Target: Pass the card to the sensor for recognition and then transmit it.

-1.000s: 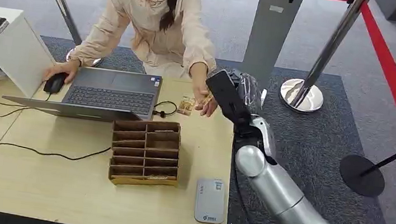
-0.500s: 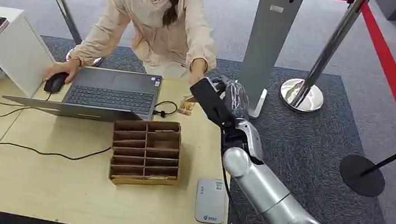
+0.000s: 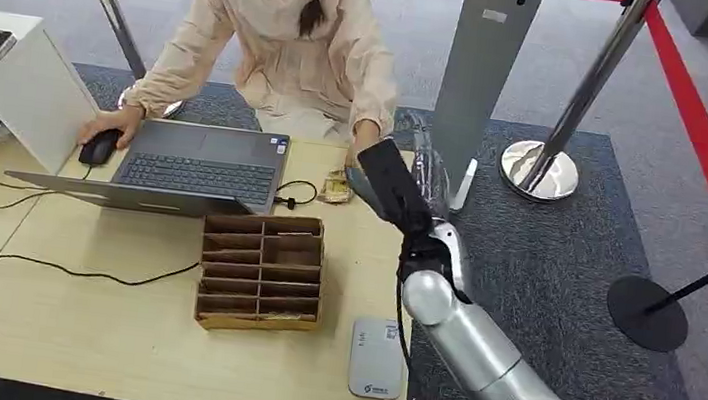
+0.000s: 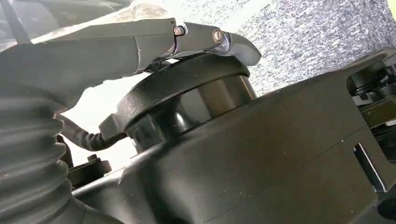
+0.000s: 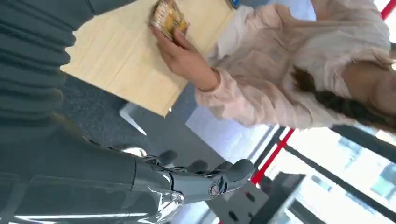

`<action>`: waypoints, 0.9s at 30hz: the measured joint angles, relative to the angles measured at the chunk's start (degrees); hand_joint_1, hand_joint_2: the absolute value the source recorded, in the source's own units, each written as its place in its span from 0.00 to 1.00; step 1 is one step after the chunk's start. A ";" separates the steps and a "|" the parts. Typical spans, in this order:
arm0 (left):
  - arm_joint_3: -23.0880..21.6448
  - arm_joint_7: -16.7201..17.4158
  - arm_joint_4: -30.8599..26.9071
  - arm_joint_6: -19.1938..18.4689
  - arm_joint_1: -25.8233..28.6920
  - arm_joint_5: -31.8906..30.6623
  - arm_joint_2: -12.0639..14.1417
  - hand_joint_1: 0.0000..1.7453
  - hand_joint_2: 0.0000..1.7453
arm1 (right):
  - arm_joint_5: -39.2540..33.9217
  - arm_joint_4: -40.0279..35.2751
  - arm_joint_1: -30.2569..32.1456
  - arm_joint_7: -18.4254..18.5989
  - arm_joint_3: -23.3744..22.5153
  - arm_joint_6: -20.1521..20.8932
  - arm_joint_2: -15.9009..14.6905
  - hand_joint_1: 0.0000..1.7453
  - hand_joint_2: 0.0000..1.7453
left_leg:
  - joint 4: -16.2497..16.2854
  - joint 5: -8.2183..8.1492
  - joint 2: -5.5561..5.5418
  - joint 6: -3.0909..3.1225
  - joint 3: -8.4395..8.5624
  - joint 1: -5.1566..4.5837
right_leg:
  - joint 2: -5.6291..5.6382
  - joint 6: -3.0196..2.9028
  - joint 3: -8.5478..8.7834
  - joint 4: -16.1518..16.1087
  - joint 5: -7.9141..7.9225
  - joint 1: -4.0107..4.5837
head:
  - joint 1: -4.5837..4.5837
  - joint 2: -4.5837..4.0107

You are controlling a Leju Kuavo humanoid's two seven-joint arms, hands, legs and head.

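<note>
My right hand (image 3: 409, 180) hangs over the table's far right corner, stretched toward a person. In the right wrist view its thumb and dark fingers (image 5: 201, 177) are spread with nothing between them. Just beyond it the person's hand (image 5: 184, 56) rests on a small gold card pile (image 5: 168, 17) lying on the table, seen in the head view as cards (image 3: 335, 188) beside the laptop. The grey card sensor (image 3: 376, 358) lies flat near the table's front edge. My left hand (image 4: 187, 39) hangs low, thumb straight, holding nothing.
A cardboard card organiser (image 3: 260, 272) stands mid-table. An open laptop (image 3: 197, 174), a mouse (image 3: 98, 147) under the person's other hand and cables lie at the back left. A grey stand (image 3: 481, 69) and chrome posts (image 3: 583, 95) rise off the table's right side.
My right arm has swung slightly left and closer over the table corner. The person's hand, earlier held up near my hand, has drawn back down onto the card pile.
</note>
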 joint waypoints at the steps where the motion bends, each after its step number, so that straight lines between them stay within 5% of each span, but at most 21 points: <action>1: 0.00 -0.02 0.00 -0.02 0.00 0.00 0.00 0.00 1.00 | 2.63 -1.95 1.08 -0.11 -0.28 -0.33 -0.26 0.00 0.00 | 0.00 -0.01 0.01 0.01 0.00 0.00 | 0.00 0.00 0.00 0.00 0.00 0.00 | 0.00 0.00; 3: 0.00 -0.09 0.00 -0.02 0.01 0.00 0.00 0.00 1.00 | 8.70 -5.70 3.32 0.13 -0.63 -0.50 -0.59 0.00 0.00 | 0.00 -0.01 0.00 0.01 0.00 0.00 | 0.00 0.00 -0.01 0.00 0.00 0.00 | -0.02 0.00; 4: 0.00 -0.13 0.00 -0.02 0.01 0.00 0.00 0.00 1.00 | 12.31 -7.55 4.37 0.87 -0.81 -0.52 -0.81 0.00 1.00 | 0.00 -0.01 0.00 0.01 -0.01 0.00 | 0.00 0.00 -0.01 0.00 0.00 0.00 | -0.02 0.00; 18: 0.04 -0.07 0.04 -0.17 -0.01 0.00 0.00 0.00 1.00 | 33.07 -17.70 11.38 6.80 0.57 8.27 -3.02 0.00 1.00 | 0.02 0.01 0.00 -0.01 0.00 -0.01 | 0.00 0.00 0.01 0.05 0.00 0.00 | -0.02 0.00; 27: 0.11 0.20 0.09 -0.50 -0.07 0.00 0.00 0.00 1.00 | 36.14 -19.62 14.91 7.74 3.13 10.45 -4.55 0.00 1.00 | 0.03 0.01 0.01 -0.01 -0.04 -0.01 | 0.00 0.00 -0.02 0.06 0.00 0.00 | -0.02 0.00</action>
